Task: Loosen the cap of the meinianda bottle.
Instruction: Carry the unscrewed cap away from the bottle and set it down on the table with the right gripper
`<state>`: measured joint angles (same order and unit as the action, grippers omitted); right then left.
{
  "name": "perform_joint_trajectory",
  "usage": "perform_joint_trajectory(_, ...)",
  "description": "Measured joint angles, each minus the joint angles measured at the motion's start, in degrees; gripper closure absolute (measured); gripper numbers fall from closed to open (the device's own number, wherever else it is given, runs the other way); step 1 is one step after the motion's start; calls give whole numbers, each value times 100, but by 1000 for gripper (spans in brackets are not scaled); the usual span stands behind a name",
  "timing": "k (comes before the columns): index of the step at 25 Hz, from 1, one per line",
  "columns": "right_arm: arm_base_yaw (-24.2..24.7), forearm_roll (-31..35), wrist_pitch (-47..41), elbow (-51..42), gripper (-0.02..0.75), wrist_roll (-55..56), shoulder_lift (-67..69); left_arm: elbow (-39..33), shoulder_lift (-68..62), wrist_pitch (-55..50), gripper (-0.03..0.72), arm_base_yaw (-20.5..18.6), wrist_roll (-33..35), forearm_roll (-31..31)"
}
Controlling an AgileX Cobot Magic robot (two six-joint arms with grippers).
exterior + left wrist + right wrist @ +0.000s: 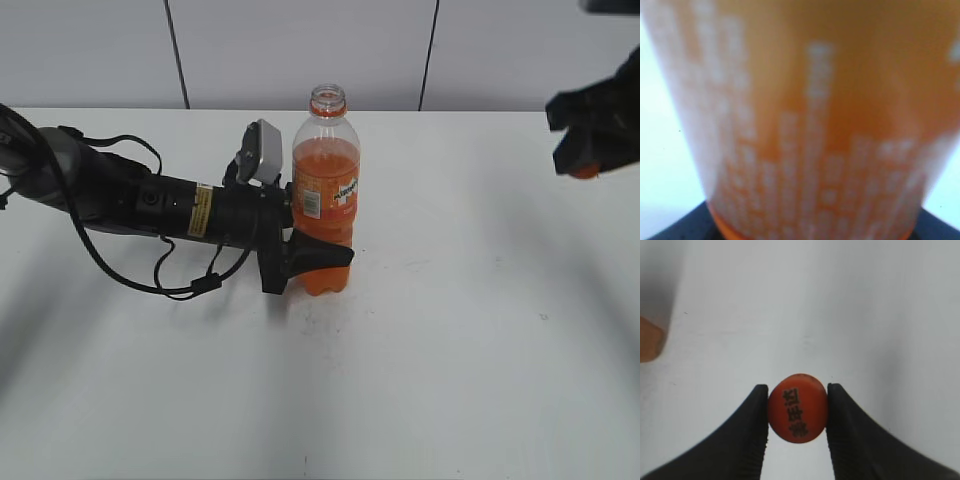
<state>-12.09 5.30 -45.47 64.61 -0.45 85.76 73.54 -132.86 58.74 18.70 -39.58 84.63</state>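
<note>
Exterior view: the left gripper [318,262] clamps the uncapped meinianda bottle [325,195] upright on the worktop [450,350]; any jolt could spill drink

Left wrist view: only blurred label fills the frame

Right wrist view: the right gripper [797,410] pinches the cap [797,407] edgewise above the worktop, and it could slip out

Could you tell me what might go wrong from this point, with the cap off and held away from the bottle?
1. The meinianda bottle stands open and nearly full; if the left gripper around its lower body jerks or squeezes, drink could spill onto the table.
2. The right gripper pinches the cap only by its rim, held in the air, so it could slip and drop.
</note>
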Motion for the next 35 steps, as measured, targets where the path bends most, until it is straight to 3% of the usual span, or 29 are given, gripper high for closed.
perform_joint_trajectory(6, 474, 19, 1630, -1573, 469, 378, -5, 0, 0, 5, 293, 0, 0, 0)
perform_joint_trajectory(10, 503, 33, 2316, -1998, 469, 483, 290, 0, 0, 0, 293, 0, 0, 0)
perform_joint_trajectory(21, 503, 243, 2953, -2056, 469, 524, 1593, 0, 0, 6, 293, 0, 0, 0)
perform_joint_trajectory(29, 503, 286, 3010, -2056, 466, 530, 1742, 0, 0, 6, 293, 0, 0, 0)
perform_joint_trajectory(31, 503, 286, 3010, -2056, 448, 534, 1742, 0, 0, 6, 293, 0, 0, 0)
perform_joint_trajectory(35, 503, 286, 2982, -2056, 293, 534, 1742, 0, 0, 6, 293, 0, 0, 0)
